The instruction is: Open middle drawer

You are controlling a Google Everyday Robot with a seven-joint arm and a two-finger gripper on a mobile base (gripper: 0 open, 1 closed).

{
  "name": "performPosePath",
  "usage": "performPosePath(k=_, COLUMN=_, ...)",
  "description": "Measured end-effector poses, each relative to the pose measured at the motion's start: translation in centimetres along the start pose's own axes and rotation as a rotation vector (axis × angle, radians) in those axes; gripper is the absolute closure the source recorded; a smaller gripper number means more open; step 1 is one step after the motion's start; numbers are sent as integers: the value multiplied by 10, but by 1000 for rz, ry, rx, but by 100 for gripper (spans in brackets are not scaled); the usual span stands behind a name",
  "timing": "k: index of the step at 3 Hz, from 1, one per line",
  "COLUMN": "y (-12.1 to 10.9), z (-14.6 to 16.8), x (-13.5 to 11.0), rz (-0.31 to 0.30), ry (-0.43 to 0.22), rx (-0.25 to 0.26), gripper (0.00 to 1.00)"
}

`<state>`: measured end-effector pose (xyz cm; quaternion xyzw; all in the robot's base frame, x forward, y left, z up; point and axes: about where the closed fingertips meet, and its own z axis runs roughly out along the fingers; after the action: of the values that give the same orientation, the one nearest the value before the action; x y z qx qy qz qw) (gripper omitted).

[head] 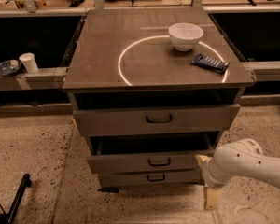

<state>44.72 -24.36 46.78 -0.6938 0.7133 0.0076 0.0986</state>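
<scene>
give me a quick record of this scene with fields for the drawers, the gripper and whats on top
middle drawer: partly pulled out, dark gap above its front
middle handle: black loop, nothing touching it
top drawer: dark gap above its front too
lowest drawer: sits further back than the middle one
gripper: low by the cabinet's right front corner, away from every handle
cabinet top: white bowl, dark blue packet

Middle drawer (130,164) partly out; claw (212,199) low, just right of its front
</scene>
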Motion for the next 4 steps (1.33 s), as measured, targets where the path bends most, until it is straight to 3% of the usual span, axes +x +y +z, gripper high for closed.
performPosePath(k=1, y=-25, z=15, x=-7, rz=-1, ry=-43, rx=18, gripper=0)
performPosePath(k=2, y=-53, z=52, x=-16, rz=-18, ry=-81, rx=-11, gripper=2)
performPosePath(k=4, y=-72, z=88, x=-23, rz=-30, ry=-80, rx=-46, gripper=13)
